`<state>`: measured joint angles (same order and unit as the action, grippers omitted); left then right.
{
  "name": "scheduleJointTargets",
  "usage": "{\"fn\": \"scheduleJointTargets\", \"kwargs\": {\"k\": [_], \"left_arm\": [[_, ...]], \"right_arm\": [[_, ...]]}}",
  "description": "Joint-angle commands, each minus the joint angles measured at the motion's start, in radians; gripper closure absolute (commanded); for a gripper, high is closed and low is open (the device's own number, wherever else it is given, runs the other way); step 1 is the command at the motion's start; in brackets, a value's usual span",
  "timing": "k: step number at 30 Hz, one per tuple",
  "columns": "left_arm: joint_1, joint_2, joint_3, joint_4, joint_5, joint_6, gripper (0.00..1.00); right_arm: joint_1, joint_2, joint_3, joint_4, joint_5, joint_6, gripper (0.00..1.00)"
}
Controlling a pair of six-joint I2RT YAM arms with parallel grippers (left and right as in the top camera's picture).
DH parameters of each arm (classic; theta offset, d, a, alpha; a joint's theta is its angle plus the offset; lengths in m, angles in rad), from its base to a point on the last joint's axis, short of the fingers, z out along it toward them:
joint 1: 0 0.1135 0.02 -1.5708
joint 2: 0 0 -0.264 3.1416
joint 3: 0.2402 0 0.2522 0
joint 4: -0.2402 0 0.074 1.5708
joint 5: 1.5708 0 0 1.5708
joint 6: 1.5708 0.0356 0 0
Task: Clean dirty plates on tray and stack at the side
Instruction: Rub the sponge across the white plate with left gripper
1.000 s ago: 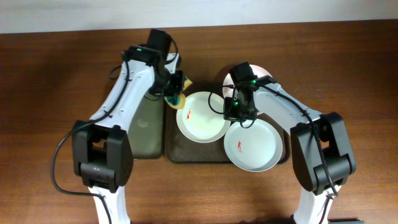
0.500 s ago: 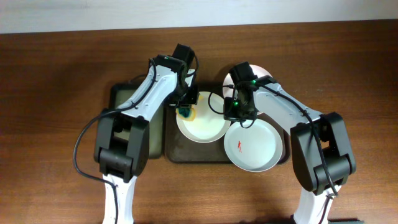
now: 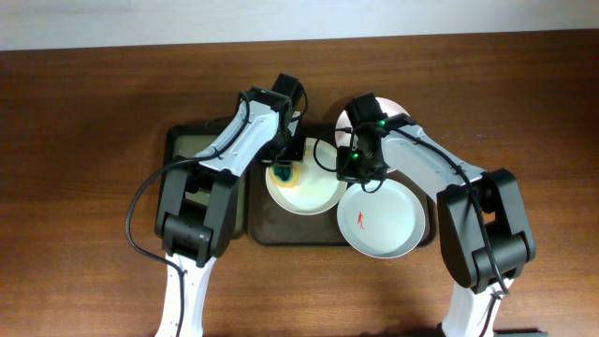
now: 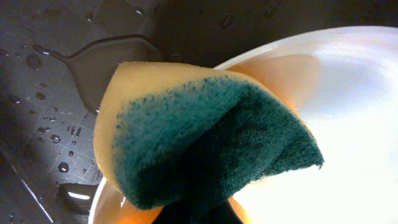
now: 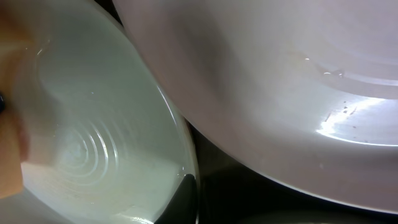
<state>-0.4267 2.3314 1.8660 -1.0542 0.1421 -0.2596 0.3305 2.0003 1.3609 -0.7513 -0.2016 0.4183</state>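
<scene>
The dark brown tray (image 3: 281,230) holds a white plate (image 3: 316,190) in its middle. My left gripper (image 3: 283,168) is shut on a yellow and green sponge (image 4: 205,143) and presses it on this plate's left part (image 4: 354,118). My right gripper (image 3: 352,169) is shut on the same plate's right rim (image 5: 93,137). A second plate (image 3: 382,223) with a red smear lies at the tray's front right and overlaps that rim (image 5: 280,93). A third plate (image 3: 401,109) shows partly behind my right arm.
A smaller black tray (image 3: 183,146) lies left of the brown tray, partly under my left arm. The brown tray's wet textured floor (image 4: 43,68) shows in the left wrist view. Brown table surrounds both trays.
My left gripper has carried the sponge from the tray's back left edge onto the middle plate, covering its red smear. The right arm has not moved.
</scene>
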Motion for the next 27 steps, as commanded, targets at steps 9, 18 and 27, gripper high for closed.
{"fn": "scheduleJointTargets", "kwargs": {"k": [9,18,27], "left_arm": [[-0.066,0.145,-0.068,0.032,0.062,-0.006,1.00],[-0.091,0.146,-0.082,0.014,0.362,0.085,1.00],[-0.023,0.115,-0.061,0.010,0.610,0.149,1.00]], "right_arm": [[0.003,0.005,-0.004,0.006,-0.010,-0.002,0.96],[0.003,0.005,-0.004,0.008,-0.024,-0.003,0.96],[0.003,0.005,-0.004,0.008,-0.024,-0.003,0.96]]}}
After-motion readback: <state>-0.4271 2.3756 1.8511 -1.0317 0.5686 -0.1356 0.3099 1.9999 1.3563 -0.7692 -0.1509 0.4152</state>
